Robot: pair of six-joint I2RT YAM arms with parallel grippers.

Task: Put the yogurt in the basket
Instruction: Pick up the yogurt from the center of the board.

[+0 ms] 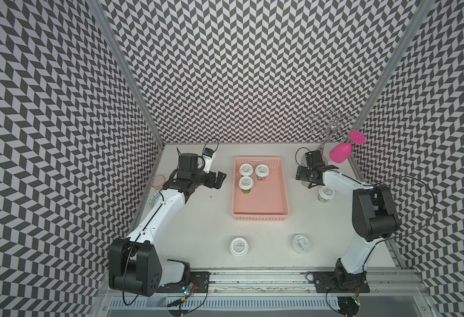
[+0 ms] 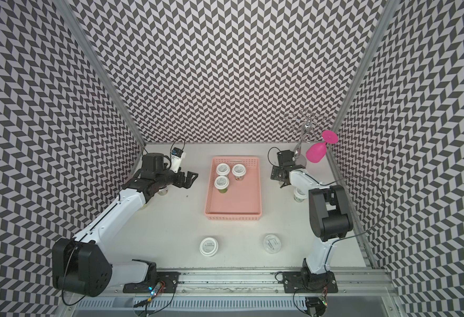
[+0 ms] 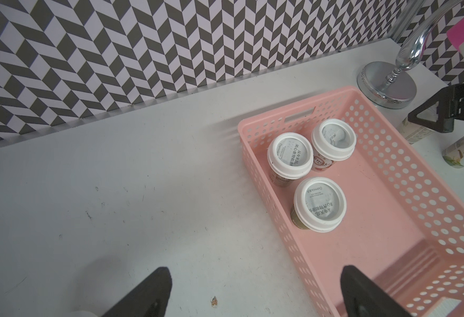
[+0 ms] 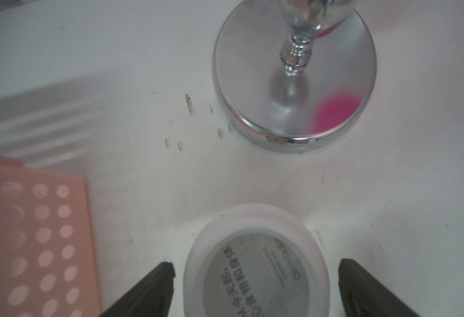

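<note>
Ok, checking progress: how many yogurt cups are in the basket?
3 yogurt cups at the far end of the basket: two side by side, a third just nearer the robot. None hidden inside.

Yogurt cup (image 4: pixel 255 263) cut off by the right wrist frame edge, rim blurred; in top views right gripper (image 1: pixel 307 179) mostly hides it. Left arm (image 1: pixel 167 203) covers half of another cup (image 1: pixel 153 198), type unclear.

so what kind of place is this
Probably a robot test cell: chevron-patterned walls box in a white table, and the left arm and right arm are mounted on an aluminium rail.
</note>
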